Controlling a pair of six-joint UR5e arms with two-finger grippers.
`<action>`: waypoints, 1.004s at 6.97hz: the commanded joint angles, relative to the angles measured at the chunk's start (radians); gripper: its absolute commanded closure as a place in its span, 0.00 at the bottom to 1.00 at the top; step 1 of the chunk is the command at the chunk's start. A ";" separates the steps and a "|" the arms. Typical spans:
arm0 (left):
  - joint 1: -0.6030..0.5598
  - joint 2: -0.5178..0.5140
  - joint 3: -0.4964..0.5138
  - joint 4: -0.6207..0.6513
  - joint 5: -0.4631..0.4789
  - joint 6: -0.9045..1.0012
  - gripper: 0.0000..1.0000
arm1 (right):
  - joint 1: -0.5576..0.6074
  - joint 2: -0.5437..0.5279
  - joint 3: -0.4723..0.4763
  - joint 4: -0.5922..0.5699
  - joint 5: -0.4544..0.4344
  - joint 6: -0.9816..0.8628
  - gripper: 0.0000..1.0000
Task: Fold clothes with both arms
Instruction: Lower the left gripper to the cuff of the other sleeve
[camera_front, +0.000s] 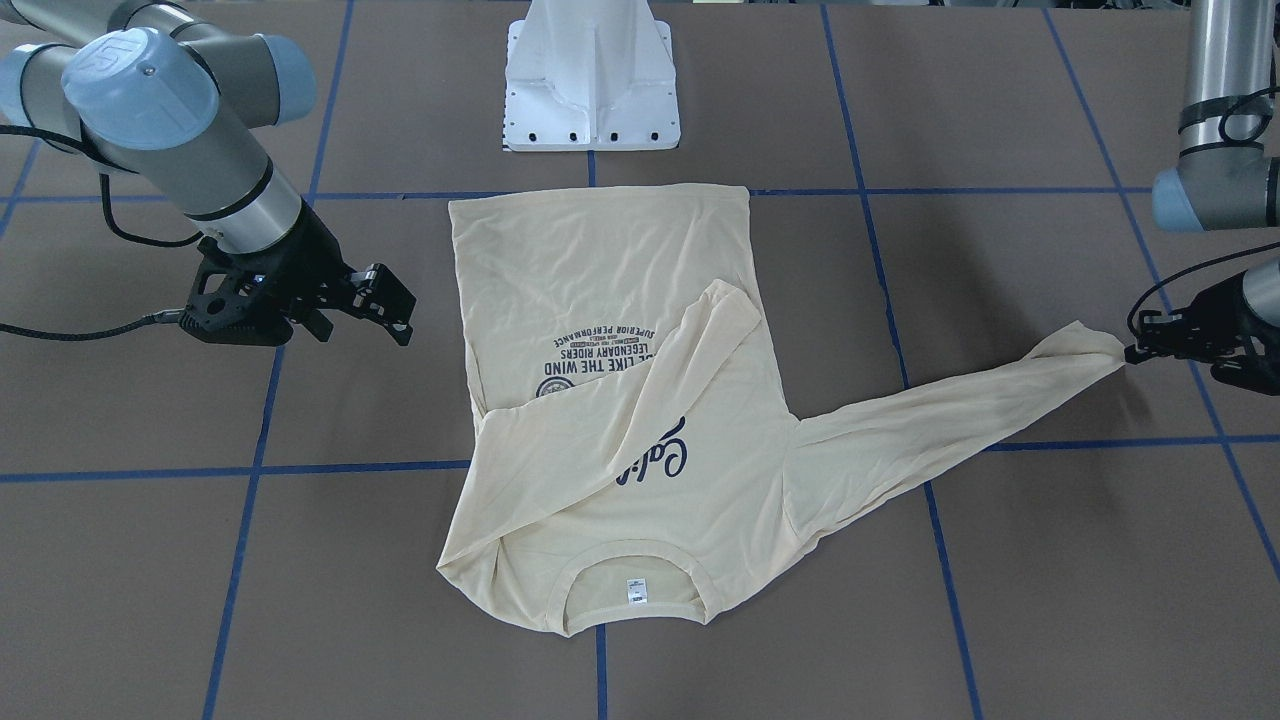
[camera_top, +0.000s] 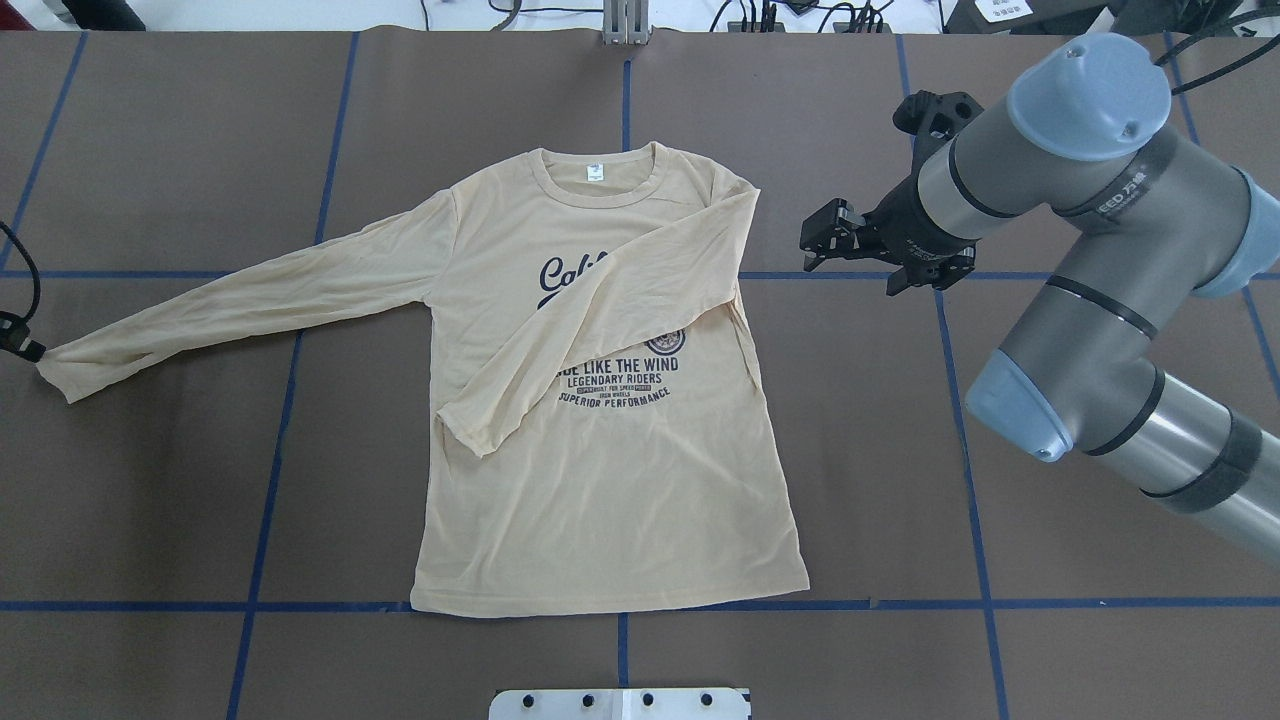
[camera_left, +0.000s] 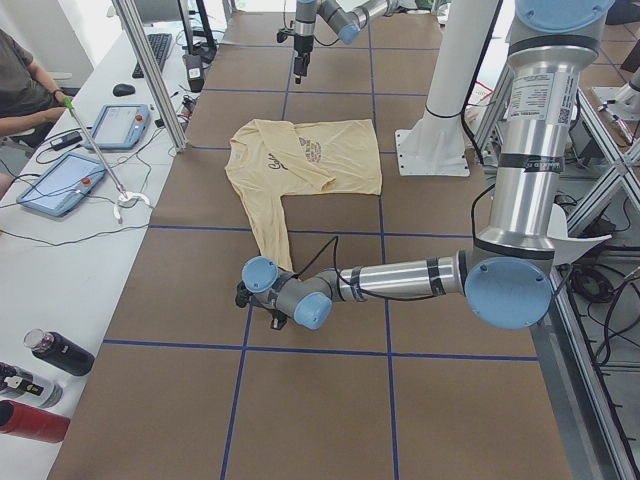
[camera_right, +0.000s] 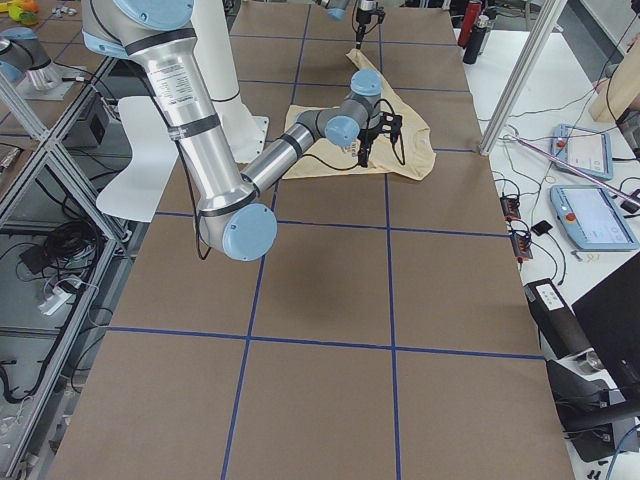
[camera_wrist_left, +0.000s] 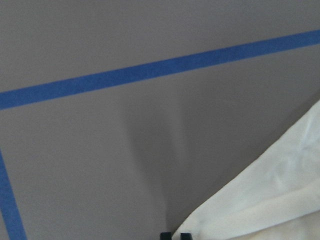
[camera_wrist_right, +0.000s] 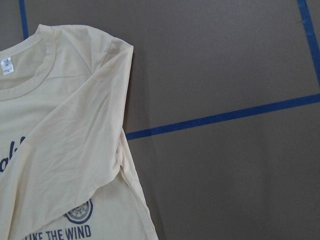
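Observation:
The pale cream-yellow long-sleeved shirt (camera_top: 600, 480) lies flat, print up, at the table's middle, its collar (camera_top: 597, 185) away from the robot. One sleeve (camera_top: 600, 320) is folded slantwise across the chest print. The other sleeve (camera_front: 950, 420) stretches out sideways, and my left gripper (camera_front: 1133, 352) is shut on its cuff, low over the table. The left wrist view shows cloth (camera_wrist_left: 270, 200) beside the closed fingertips. My right gripper (camera_top: 812, 243) hangs open and empty beside the shirt's shoulder, a short gap from the fabric. In the right wrist view, the shoulder and folded sleeve (camera_wrist_right: 65, 150) lie below it.
The white pedestal base (camera_front: 592, 75) stands just behind the shirt's hem. Blue tape lines (camera_top: 870, 605) grid the brown table. A side bench with tablets (camera_left: 60, 180), bottles (camera_left: 55, 352) and a seated person (camera_left: 25, 85) runs along the table's far side.

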 joint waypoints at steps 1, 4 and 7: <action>0.000 0.001 -0.010 0.000 -0.008 0.000 0.79 | 0.000 0.000 0.007 0.000 0.002 0.002 0.01; 0.000 0.001 0.000 0.000 -0.020 0.000 0.67 | -0.002 0.000 0.003 0.000 0.000 0.005 0.01; 0.000 0.001 0.006 0.000 -0.034 0.000 0.67 | -0.003 0.000 0.003 0.000 0.000 0.005 0.01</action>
